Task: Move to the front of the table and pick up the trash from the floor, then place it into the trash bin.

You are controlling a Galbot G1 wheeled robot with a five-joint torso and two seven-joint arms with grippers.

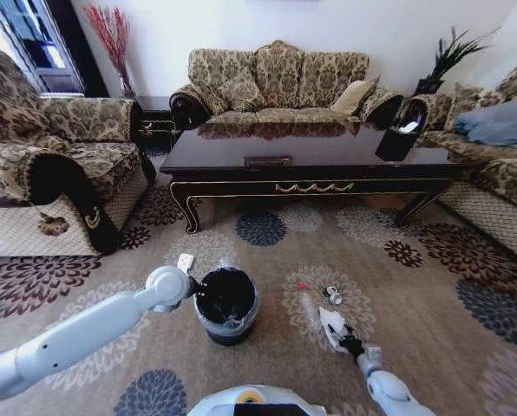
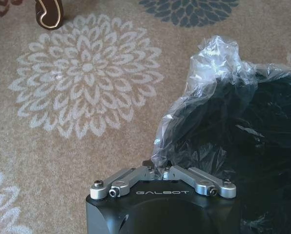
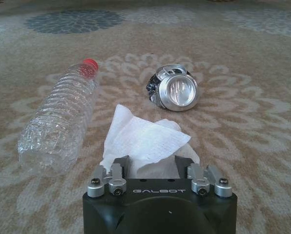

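The black trash bin (image 1: 226, 305) stands on the flowered floor (image 1: 415, 286) in front of the dark table (image 1: 310, 160). My left gripper (image 1: 194, 286) is at the bin's near-left rim, shut on the clear liner (image 2: 204, 92), pinched at the fingertips (image 2: 162, 171). To the right of the bin lies the trash: a clear bottle (image 3: 57, 122) with a red cap, a crushed silver can (image 3: 174, 88) and a white crumpled paper (image 3: 143, 139). My right gripper (image 3: 153, 165) is low at the carpet, fingers open on either side of the paper (image 1: 332, 324).
A patterned armchair (image 1: 59, 165) stands at the left, a sofa (image 1: 276, 82) behind the table and another (image 1: 501, 173) at the right. A dark holder with white paper (image 1: 397, 139) sits on the table. A curved table leg (image 2: 49, 12) is beyond the bin.
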